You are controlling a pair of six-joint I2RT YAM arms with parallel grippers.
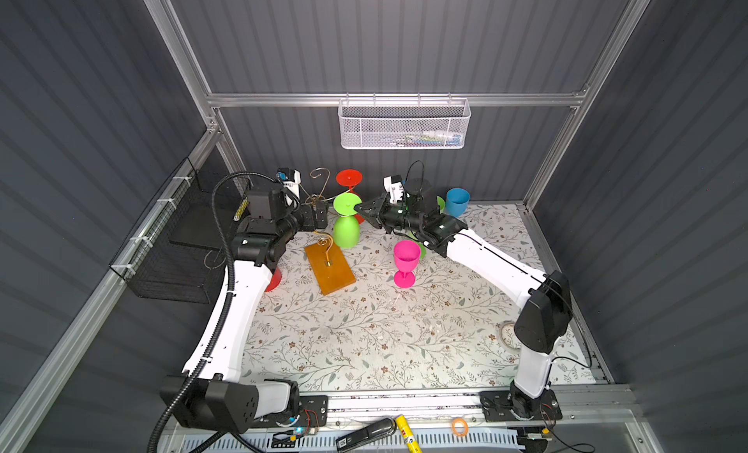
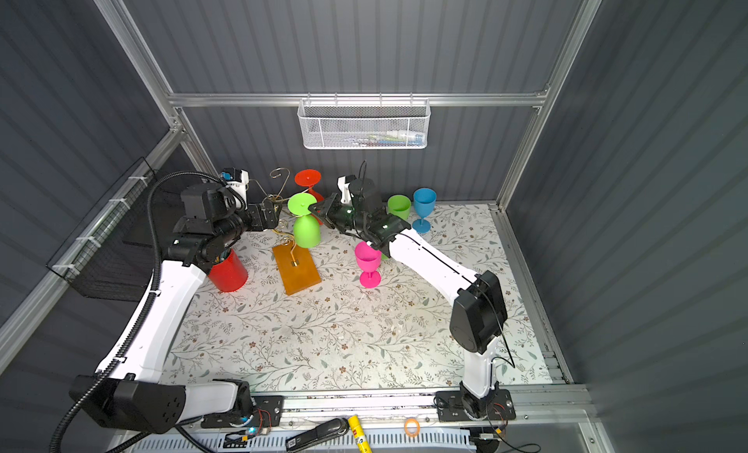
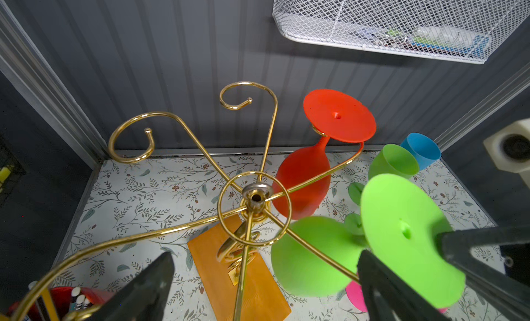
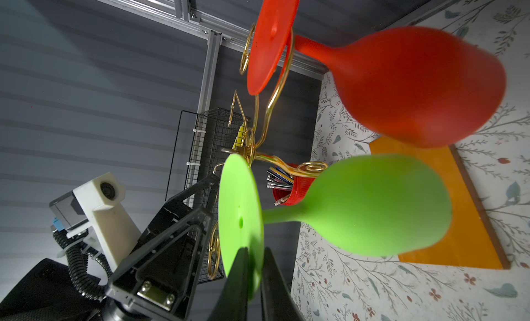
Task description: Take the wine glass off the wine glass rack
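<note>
The wine glass rack [image 1: 330, 269] [image 2: 295, 269] is thin gold wire on an orange-brown wooden base. A green wine glass [image 1: 346, 231] [image 2: 306, 231] [image 3: 309, 256] [image 4: 372, 207] hangs upside down from one scroll arm. A red wine glass [image 1: 349, 178] [image 3: 338, 116] [image 4: 401, 84] hangs from the arm behind it. My right gripper [image 1: 358, 208] [image 2: 311, 207] [image 4: 255, 250] is closing on the rim of the green glass's round foot. My left gripper [image 1: 321, 214] [image 3: 263, 276] is open, its fingers either side of the rack's post just below the hub [image 3: 255, 196], touching nothing.
A pink glass [image 1: 406, 260] stands right of the wooden base. A blue glass [image 1: 457, 202] and a green glass [image 2: 398, 206] stand at the back right. A red cup of pens [image 2: 228, 271] sits under my left arm. A black wire basket [image 1: 174, 248] hangs on the left wall, a white mesh basket [image 1: 404, 125] on the back wall.
</note>
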